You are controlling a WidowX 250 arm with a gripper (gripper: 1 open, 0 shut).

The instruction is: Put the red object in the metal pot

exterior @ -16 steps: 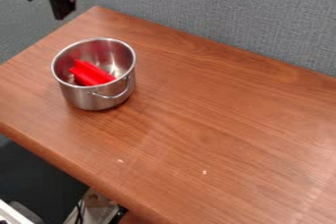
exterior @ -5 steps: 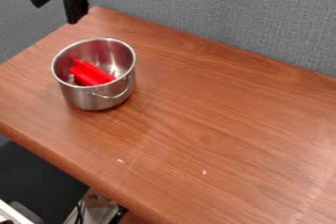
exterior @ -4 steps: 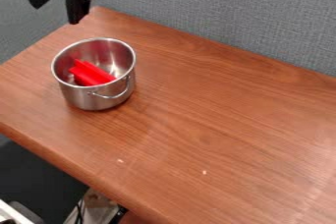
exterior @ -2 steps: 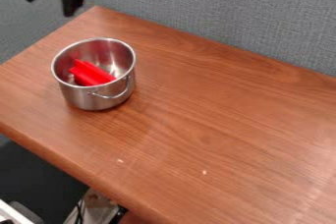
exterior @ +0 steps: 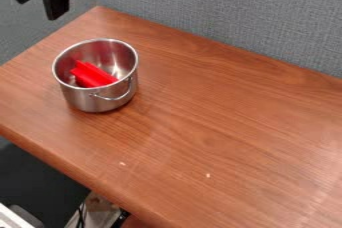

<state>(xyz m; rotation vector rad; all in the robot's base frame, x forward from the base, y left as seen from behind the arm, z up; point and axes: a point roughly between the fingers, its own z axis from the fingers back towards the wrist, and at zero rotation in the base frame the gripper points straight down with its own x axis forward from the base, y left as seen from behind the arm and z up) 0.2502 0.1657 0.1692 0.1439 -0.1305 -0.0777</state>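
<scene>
Fully open and holding nothing, your gripper [exterior: 38,8] hangs at the upper left of the camera view, partly cut off by the top edge. You can see its two dark fingers [exterior: 55,2] pointing down, spread wide, with only air between them. It is above the height of the pot's rim and apart from the pot, toward the back corner of the table.

Your red object [exterior: 94,75] is inside the metal pot [exterior: 98,98], lying low in it and tilted, one end toward the pot's near right wall and the other toward the far left. You see its bright red top and side over the rim; whether it touches the bottom all along its length, you cannot tell from here.

The pot stands upright on the wooden table [exterior: 221,122], close to the table's left edge, its shiny wall catching the light and a thin wire handle hanging at the side nearest you. Behind the table you have a grey textured partition [exterior: 241,12]. Down at the lower left, below the table's edge, there is a dark area with some cables and a pale piece of equipment [exterior: 16,218], too cropped to name.
</scene>
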